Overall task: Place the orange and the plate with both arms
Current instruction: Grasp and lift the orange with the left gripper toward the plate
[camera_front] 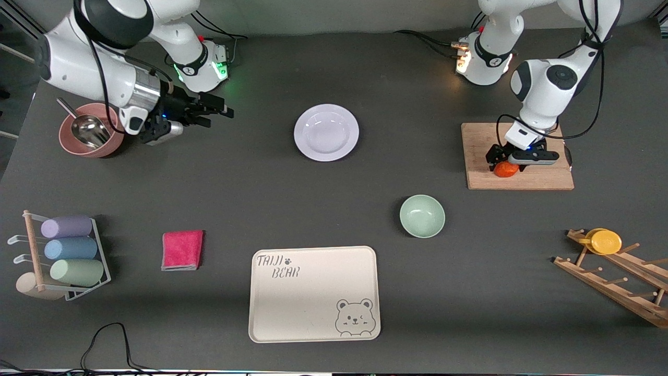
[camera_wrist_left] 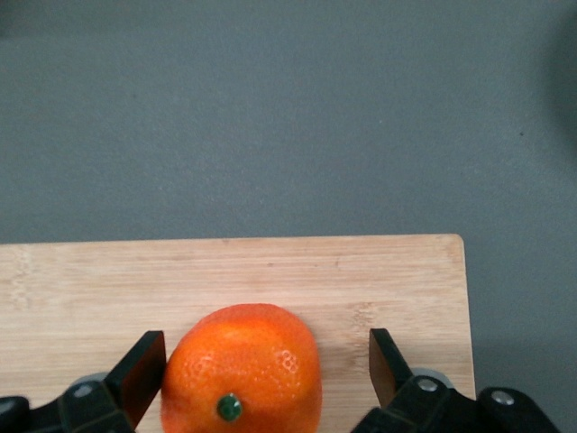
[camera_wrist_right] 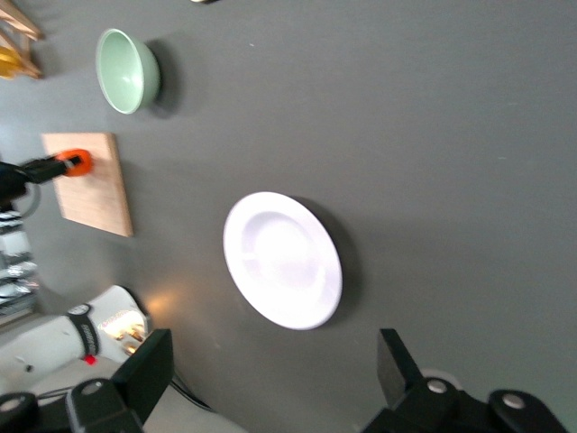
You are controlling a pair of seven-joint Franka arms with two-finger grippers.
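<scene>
The left gripper, jaws apart, straddles the orange on the cutting board near the table's left-arm edge; closing comes next. The right gripper, also apart, hovers short of the plate mid-table. The tray has two short lines of lettering and a drawn bear.

My table is dark grey, and straight on it lie the pale plate near my bases, the mint-green bowl closer to the front camera, and the cream bear tray closest of all. Toward my left arm's end sit the wooden cutting board and a wooden peg rack. Toward my right arm's end sit a pink bowl, a folded pink cloth and a wire rack of pastel cups.
</scene>
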